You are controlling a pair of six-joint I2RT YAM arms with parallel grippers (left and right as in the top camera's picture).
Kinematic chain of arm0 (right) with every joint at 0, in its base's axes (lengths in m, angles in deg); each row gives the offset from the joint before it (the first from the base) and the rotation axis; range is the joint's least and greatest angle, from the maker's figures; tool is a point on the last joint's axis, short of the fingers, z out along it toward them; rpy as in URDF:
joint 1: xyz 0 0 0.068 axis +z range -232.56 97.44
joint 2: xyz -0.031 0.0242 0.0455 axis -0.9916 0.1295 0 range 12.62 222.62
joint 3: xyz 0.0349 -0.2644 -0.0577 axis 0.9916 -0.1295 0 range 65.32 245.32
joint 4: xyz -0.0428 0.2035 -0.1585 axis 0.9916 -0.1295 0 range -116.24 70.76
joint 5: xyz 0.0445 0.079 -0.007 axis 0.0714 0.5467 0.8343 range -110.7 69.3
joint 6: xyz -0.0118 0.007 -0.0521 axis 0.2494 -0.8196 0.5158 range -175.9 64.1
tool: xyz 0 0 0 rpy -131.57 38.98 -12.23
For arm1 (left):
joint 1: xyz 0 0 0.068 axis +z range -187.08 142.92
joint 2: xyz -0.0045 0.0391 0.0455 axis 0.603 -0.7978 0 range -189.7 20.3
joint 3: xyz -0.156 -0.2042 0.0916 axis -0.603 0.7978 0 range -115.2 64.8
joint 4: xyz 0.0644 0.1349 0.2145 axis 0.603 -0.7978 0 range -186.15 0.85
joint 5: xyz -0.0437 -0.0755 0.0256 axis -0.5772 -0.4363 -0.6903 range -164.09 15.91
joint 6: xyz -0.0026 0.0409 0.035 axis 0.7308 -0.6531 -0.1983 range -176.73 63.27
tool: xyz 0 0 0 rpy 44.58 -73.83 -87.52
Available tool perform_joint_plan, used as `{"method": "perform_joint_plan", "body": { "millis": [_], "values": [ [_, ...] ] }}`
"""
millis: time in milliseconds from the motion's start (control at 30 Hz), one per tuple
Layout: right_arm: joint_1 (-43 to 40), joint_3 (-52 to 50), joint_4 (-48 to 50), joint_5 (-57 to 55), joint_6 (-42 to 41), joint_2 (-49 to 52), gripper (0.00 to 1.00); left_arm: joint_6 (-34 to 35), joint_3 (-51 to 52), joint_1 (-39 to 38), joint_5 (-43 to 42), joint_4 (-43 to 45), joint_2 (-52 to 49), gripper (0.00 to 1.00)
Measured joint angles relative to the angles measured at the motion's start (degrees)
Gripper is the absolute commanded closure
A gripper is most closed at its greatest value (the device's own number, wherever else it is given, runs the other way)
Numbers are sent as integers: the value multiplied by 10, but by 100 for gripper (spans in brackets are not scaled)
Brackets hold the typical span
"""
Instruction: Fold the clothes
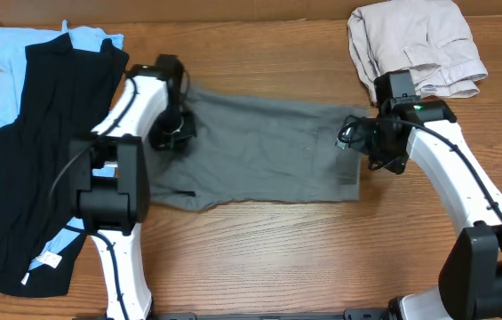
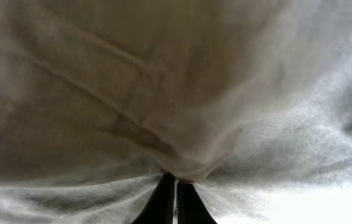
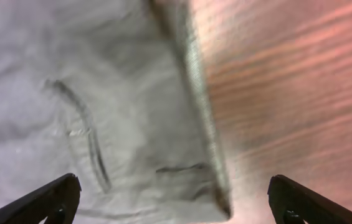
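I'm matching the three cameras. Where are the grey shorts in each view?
Overhead: grey shorts spread at centre, between the arms.
Left wrist: their cloth fills the frame, pinched by the left hand at bottom centre.
Right wrist: they cover the left half, table on the right.
Shared landmark: the shorts' straight edge against wood, overhead and right wrist only.

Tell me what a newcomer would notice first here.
The grey shorts lie spread across the middle of the table, an arm at each end. The left gripper is pinched shut on bunched fabric, while the right gripper hangs open over the shorts' edge. A black garment lies far left, beige trousers top right.
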Motion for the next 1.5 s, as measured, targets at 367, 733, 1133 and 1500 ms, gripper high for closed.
{"method": "perform_joint_plan", "body": {
  "millis": [367,733,1133,1500],
  "values": [
    [-58,0,25,87,86,33,0,-38,-16,14,3,-45,-9,52],
    [-59,0,27,115,104,56,0,-90,-97,15,-14,-99,21,12],
    [-59,-38,58,127,134,62,0,-133,-111,15,37,-93,109,10],
    [-59,-111,172,126,146,68,12,-162,-21,15,68,19,109,20]
  ]
}}
